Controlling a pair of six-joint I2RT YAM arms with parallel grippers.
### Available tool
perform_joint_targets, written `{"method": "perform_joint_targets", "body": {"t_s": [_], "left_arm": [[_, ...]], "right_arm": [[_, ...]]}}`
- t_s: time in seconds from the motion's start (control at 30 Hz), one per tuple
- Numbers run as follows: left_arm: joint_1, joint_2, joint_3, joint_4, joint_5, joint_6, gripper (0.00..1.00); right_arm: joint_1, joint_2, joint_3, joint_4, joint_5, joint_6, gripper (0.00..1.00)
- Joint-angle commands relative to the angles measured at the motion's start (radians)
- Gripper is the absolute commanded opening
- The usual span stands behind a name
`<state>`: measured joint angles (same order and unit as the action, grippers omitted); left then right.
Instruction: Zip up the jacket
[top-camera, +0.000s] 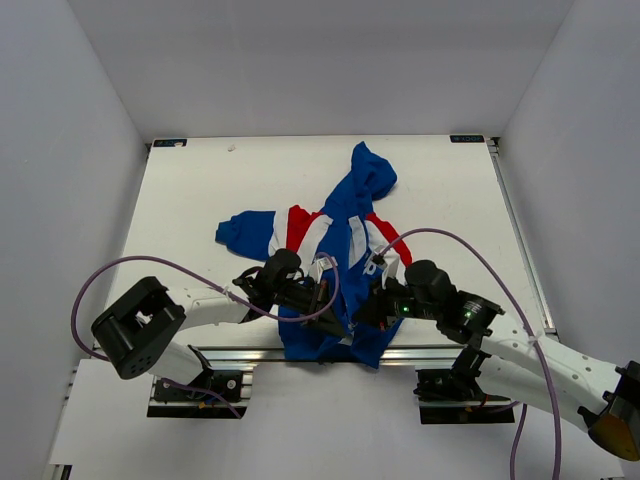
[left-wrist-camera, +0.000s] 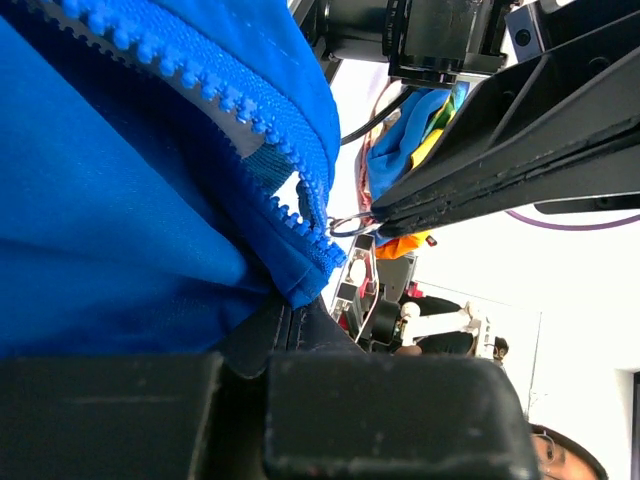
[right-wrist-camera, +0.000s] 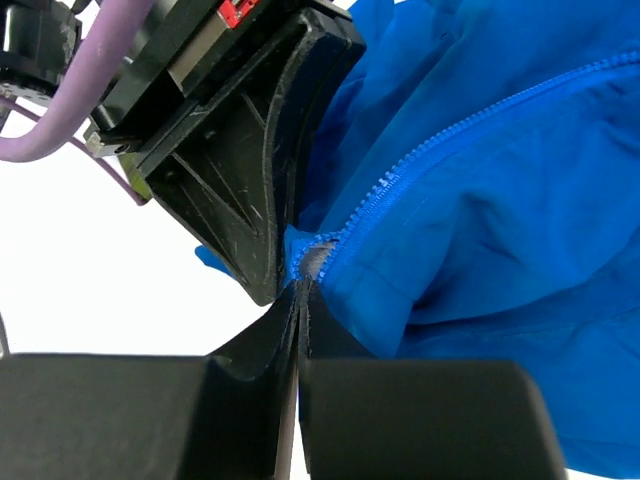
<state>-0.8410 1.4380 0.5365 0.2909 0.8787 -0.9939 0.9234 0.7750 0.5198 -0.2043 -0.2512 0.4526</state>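
Observation:
The blue jacket (top-camera: 340, 215) with red and white bands lies on the table, hood at the far end and hem at the near edge. Both grippers meet at the hem's middle. My left gripper (top-camera: 328, 300) is shut on the hem's bottom corner beside the zipper (left-wrist-camera: 290, 320). My right gripper (top-camera: 374, 300) is shut just beside the zip pull at the zipper's lower end (right-wrist-camera: 301, 285). In the left wrist view its fingertip (left-wrist-camera: 400, 205) is at the metal pull ring (left-wrist-camera: 346, 226). The blue zipper teeth (right-wrist-camera: 470, 115) run up open above the grey slider (right-wrist-camera: 315, 258).
The white table (top-camera: 200, 190) has walls on three sides. The jacket's hem hangs over the metal rail (top-camera: 250, 353) at the near edge. Purple cables (top-camera: 110, 275) loop from both arms. The left sleeve (top-camera: 245, 232) lies spread to the left.

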Motion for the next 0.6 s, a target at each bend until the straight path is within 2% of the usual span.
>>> {"method": "perform_joint_targets", "body": {"t_s": [0.0, 0.33, 0.57], "left_arm": [[0.000, 0.001, 0.013, -0.004, 0.019, 0.012, 0.00], [-0.001, -0.010, 0.013, -0.018, 0.008, 0.017, 0.00], [-0.001, 0.009, 0.028, -0.056, 0.009, 0.027, 0.00]], "right_arm": [[0.002, 0.026, 0.008, 0.057, -0.043, -0.009, 0.00], [0.002, 0.052, 0.003, 0.006, 0.020, -0.022, 0.00], [0.002, 0.006, -0.009, 0.150, 0.062, -0.005, 0.00]]}}
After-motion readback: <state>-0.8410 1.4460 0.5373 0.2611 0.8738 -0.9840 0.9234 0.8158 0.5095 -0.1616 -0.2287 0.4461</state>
